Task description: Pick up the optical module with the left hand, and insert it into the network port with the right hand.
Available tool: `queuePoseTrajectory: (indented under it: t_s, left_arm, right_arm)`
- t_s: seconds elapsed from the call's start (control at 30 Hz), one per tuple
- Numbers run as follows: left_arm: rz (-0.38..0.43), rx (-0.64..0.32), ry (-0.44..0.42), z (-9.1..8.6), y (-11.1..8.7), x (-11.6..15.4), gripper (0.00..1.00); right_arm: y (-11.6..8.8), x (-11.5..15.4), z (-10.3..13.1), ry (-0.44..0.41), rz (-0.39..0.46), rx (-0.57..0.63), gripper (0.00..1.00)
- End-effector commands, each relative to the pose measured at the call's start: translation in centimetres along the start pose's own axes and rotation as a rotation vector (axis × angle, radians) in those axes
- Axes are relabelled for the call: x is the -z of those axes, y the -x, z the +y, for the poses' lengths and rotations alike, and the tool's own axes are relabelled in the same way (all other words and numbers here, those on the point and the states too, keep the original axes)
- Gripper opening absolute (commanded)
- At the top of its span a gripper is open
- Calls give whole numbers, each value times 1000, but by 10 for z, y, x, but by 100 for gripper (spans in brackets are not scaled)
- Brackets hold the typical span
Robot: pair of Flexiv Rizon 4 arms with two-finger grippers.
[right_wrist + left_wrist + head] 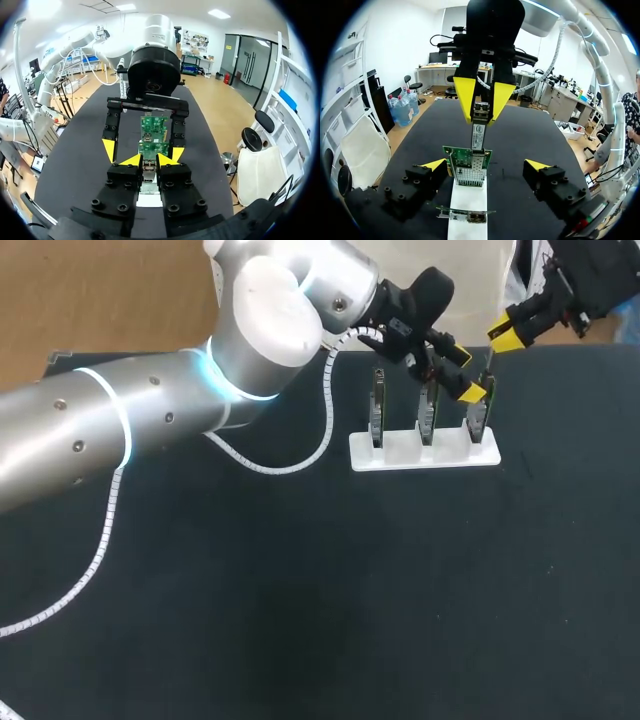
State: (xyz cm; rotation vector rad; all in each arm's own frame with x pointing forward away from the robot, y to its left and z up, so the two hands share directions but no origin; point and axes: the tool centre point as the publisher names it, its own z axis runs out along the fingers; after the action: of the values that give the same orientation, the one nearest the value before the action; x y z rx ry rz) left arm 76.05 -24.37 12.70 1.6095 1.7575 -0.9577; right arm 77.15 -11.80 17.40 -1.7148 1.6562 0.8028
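Observation:
The optical module (478, 132) is a slim metal plug, and my right gripper (482, 100) is shut on its upper end. It hangs upright over the nearest network card (467, 162), with its lower tip at the card's top edge. My left gripper (486, 165) is open wide, one finger on either side of that card, holding nothing. In the head view the right gripper (505, 335) is just past the rightmost card (478, 415), and the left gripper (463, 372) straddles it. The right wrist view shows the module (149, 170) between its own fingers, with the cards (152, 147) ahead.
A white stand (425, 452) holds three upright cards in a row on the black table. My left arm's white cable (320, 430) loops down beside the stand. The thick left arm crosses the table's left half.

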Motion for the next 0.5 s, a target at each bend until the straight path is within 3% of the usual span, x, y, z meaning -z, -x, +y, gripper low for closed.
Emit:
queuePoseTrajectory:
  t_s: [0.03,0.5]
  left_arm:
    - [6,2,-4,2,2,0,100]
    - [6,2,-4,2,2,0,100]
  right_arm:
    - [1,1,1,-5,12,6,0]
    - [0,-3,2,3,25,9,0]
